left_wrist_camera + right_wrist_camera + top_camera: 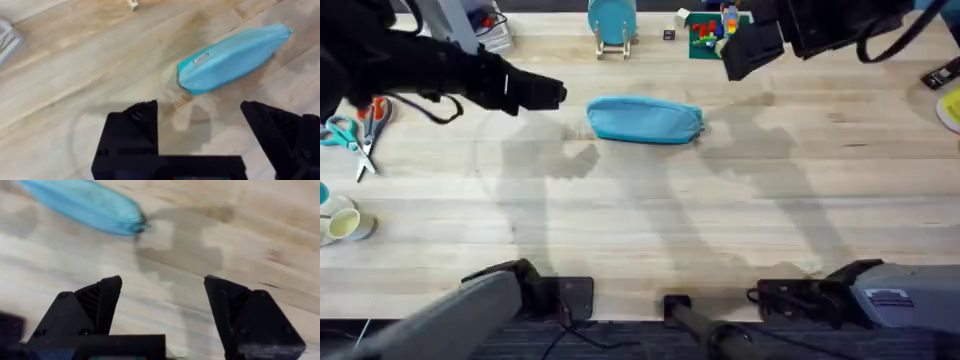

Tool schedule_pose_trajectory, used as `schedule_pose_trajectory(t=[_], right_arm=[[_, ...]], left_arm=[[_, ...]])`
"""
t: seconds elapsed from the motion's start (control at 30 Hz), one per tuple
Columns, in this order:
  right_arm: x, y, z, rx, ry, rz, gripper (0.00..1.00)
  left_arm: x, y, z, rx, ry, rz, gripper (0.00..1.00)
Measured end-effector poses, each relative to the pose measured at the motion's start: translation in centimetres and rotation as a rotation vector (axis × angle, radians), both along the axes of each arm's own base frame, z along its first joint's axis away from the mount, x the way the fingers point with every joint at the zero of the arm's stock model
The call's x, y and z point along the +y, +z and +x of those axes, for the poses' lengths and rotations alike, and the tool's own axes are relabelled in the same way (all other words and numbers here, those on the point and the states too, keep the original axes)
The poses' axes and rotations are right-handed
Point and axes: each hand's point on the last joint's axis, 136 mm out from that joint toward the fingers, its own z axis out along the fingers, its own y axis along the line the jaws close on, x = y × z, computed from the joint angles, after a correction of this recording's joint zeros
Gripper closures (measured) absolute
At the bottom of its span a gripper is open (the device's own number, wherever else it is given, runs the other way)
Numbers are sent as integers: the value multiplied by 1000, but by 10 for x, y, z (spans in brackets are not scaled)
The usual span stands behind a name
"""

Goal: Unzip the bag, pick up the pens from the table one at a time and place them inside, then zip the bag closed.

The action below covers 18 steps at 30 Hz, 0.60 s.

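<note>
At the far left edge of the table (650,220), in the overhead view, two pairs of scissors (355,135), one with teal handles and one with orange, lay flat, and below them sat what looked like a roll of tape (345,225), though it was too small to be sure. Just right of the scissors the left arm reached in from the upper left, dark and large, with the left gripper (545,95) pointing toward the bag's left end and stopping short of it. In the left wrist view its two black fingers (132,135) stood well apart with bare wood between them, nothing held.

The bag (645,119) lay near the middle of the table, toward the far side, lengthwise from left to right and resting flat on the wood. It appeared closed, a light blue oblong; the left wrist view showed a small pale label on the end nearer that gripper. Behind the bag a round teal disc on a thin pale stand (612,25) stood upright at the far edge.

To the right of the bag, the right gripper (750,50) hung above the table's far side, apart from the bag's right end. In the right wrist view its black fingers (95,305) were spread wide over bare wood, empty, with the bag's dark-tipped end beyond them.
</note>
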Motion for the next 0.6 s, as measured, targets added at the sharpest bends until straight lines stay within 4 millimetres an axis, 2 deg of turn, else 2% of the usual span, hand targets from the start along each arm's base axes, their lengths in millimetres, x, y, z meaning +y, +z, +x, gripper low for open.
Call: schedule_pose_trajectory(t=[0.23, 0.37, 0.47, 0.6], right_arm=[[19, -4, -23, 113, 49, 110, 5], [22, -5, -28, 137, 57, 132, 5], [24, -5, -29, 140, 60, 140, 5], [25, -5, -29, 143, 62, 146, 6]], left_arm=[[-4, 24, -39, 16, 104, 48, 6], [-9, 28, -62, 45, 128, 51, 6], [-11, 28, -70, 64, 133, 49, 6], [-10, 27, -71, 70, 143, 54, 6]])
